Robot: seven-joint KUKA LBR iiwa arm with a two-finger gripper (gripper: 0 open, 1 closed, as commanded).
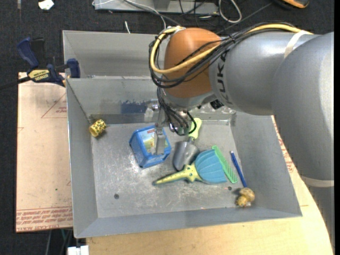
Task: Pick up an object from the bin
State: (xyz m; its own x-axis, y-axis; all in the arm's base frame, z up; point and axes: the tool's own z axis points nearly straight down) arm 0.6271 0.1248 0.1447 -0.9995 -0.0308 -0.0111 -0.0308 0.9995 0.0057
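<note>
My gripper (159,136) hangs below the orange wrist cover in the middle of the bin, its tip down at the top of a small blue box (144,149) with pale yellow contents. Just right of the box stands a short dark grey rounded trowel blade. A teal fan-shaped brush (208,168) with a yellow-green handle (171,178) lies right of it on the bin floor. Behind it the trowel's yellow-green handle points toward the back wall.
A green comb-like strip (226,164) and a blue pen (237,169) lie along the brush's right side. A tan lumpy thing (245,197) sits at the front right corner, a small gold block (97,127) at the back left. The arm covers the bin's right rear.
</note>
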